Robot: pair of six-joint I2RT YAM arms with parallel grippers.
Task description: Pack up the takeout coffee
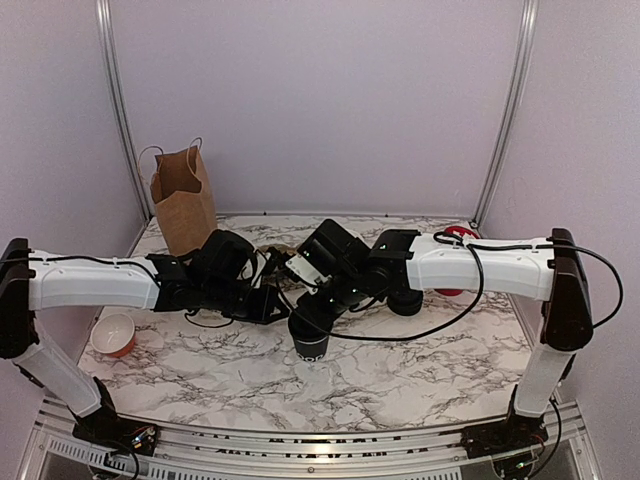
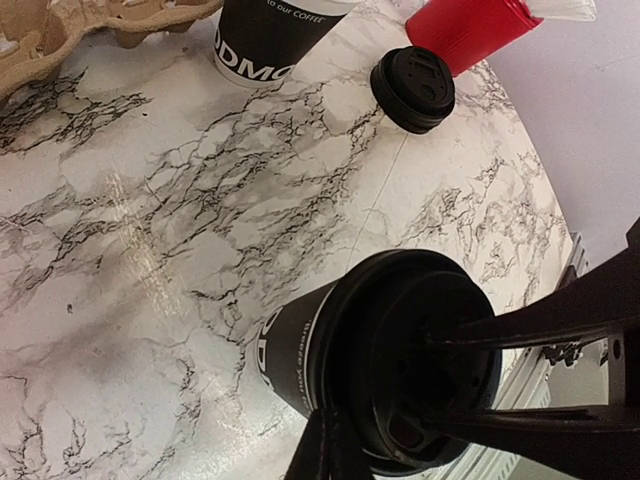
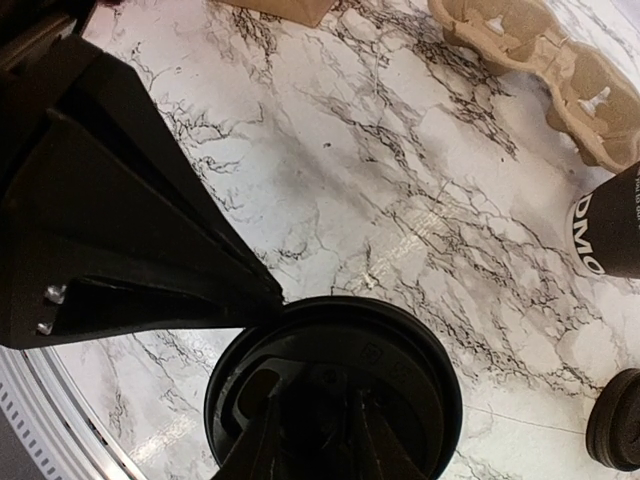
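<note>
The right gripper point(image 3: 318, 425) was set on the black lid point(image 3: 400, 350) of the takeout coffee point(image 1: 310, 345), its fingers a little apart on the lid's top; whether anything was clamped could not be told. The left gripper point(image 2: 322, 448) was closed on nothing, its tip laid against the cup's side just under the lid rim. Both forearms were stretched inward, roughly level, meeting over the cup, which stood upright mid-table point(image 1: 420, 370), well apart from the paper bag point(image 1: 185, 200).
</note>
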